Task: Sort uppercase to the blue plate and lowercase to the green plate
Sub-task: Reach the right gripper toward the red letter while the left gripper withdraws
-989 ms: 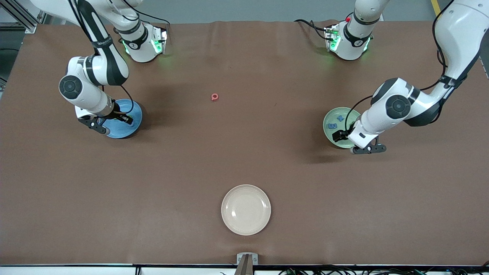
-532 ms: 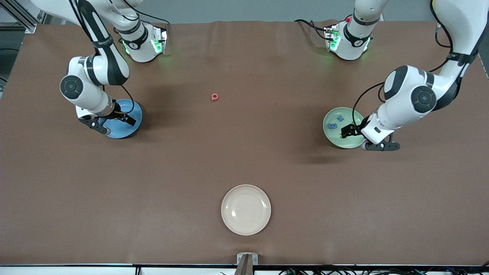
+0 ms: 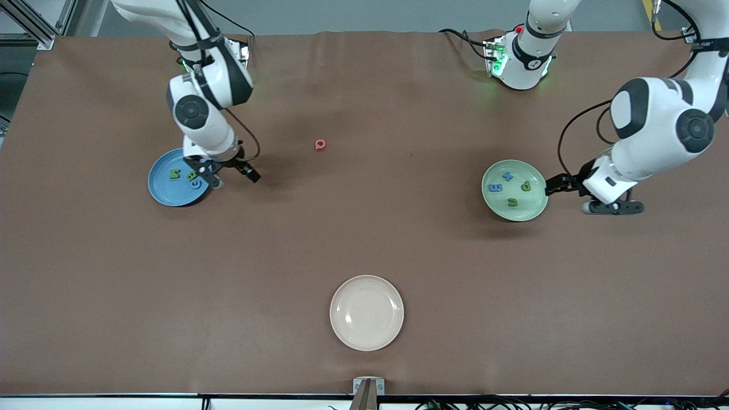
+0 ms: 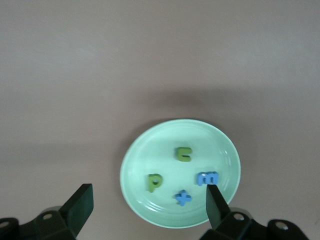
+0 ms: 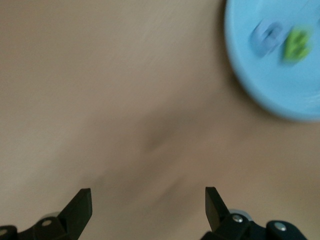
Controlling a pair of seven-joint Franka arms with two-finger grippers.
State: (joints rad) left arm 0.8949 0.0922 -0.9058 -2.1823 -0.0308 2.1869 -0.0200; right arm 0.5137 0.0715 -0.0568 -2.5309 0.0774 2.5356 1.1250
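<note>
Right wrist view, contents:
- Right gripper (image 5: 145, 210): two dark fingers (image 5: 79, 210) spread wide apart, nothing between them, over bare brown table (image 5: 125, 100).
- Blue plate (image 5: 260, 85): only part of it in view, cut off at the corner of the picture.
- On the plate: a blue round letter (image 5: 266, 38) and a green letter (image 5: 296, 46) just beside it, both blurred; exact shapes cannot be told.

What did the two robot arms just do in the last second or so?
Both pulled back, open and empty: the right gripper came off the blue plate toward the red letter; the left gripper left the green plate for the table's end. Plates, letters and the cream plate stayed put.
</note>
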